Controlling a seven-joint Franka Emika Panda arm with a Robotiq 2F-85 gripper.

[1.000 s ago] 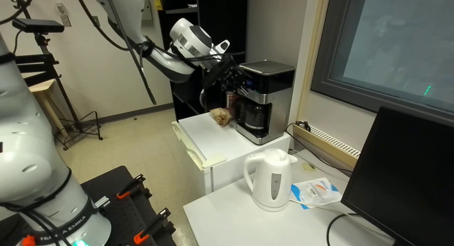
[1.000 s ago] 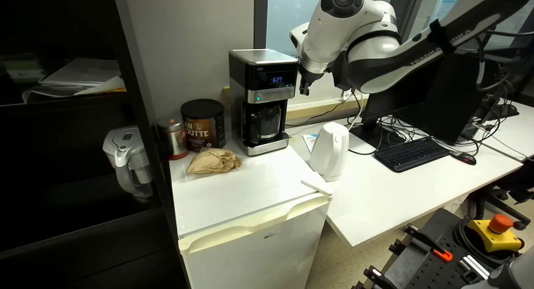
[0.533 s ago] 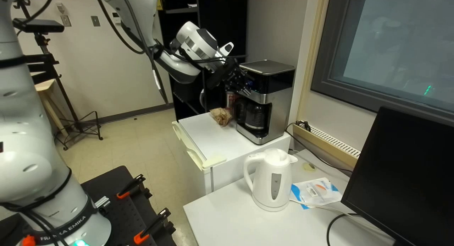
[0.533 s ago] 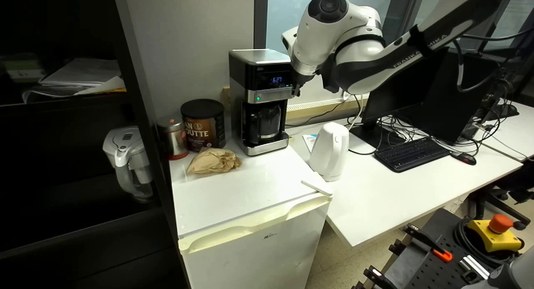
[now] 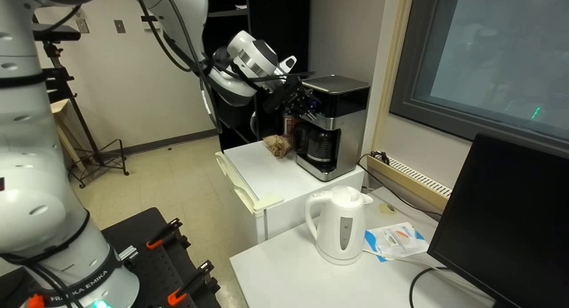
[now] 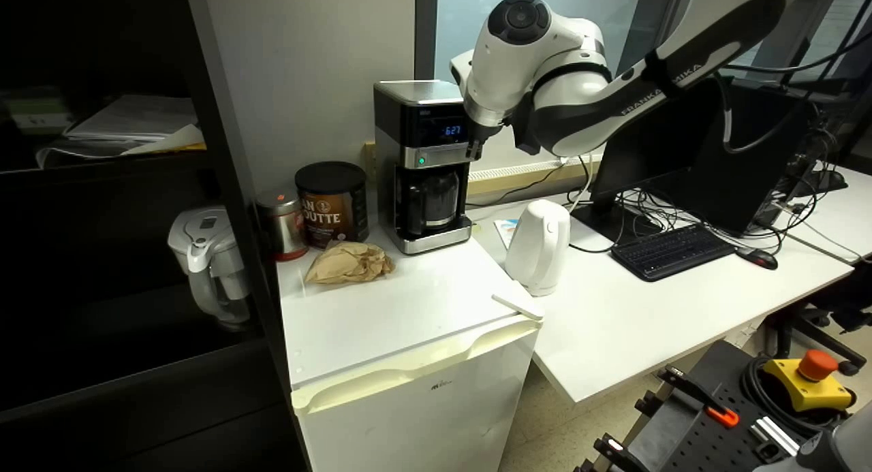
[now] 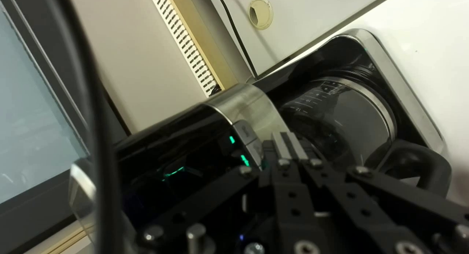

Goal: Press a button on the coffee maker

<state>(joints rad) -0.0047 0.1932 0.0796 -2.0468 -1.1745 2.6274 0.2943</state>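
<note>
Plainly, in an exterior view the coffee maker [image 5: 349,132] stands upright on the fridge [image 5: 275,172], its carafe [image 5: 320,146] seated inside. The arm [image 5: 222,83] reaches across from the left, and the gripper [image 5: 312,117] slants down toward the front, by the silver band [image 5: 326,122]; whether it touches cannot be told from this side. A crumpled bag [image 5: 277,146] lies near the coffee maker. On the bench [image 5: 284,277] the kettle [image 5: 340,230] stands upright, a packet [image 5: 398,239] just beside it, and a screen [image 5: 506,228] rises at the right edge.

In an exterior view the display [image 6: 443,129] reads 6:27 in blue, and a green light [image 6: 422,161] glows toward the left of the band; the gripper is at the band's right end. A can [image 6: 332,210] and a tin [image 6: 282,227] stand side by side to the left of the coffee maker, the bag in front of them. A jug [image 6: 212,268] is in the black shelves [image 6: 102,424]. Keyboard [image 6: 671,252] and mouse [image 6: 757,258] lie on the bench, well to the right.

In the wrist view the jaws are clenched, fingertips [image 7: 280,146] drawn together just beside small grey buttons [image 7: 244,132]; contact with one cannot be told. Green marks [image 7: 232,139] glow on the dark panel next to the buttons. Beyond the fingertips shows the carafe with its printed scale. A blurred cable [image 7: 99,136] runs down the left.
</note>
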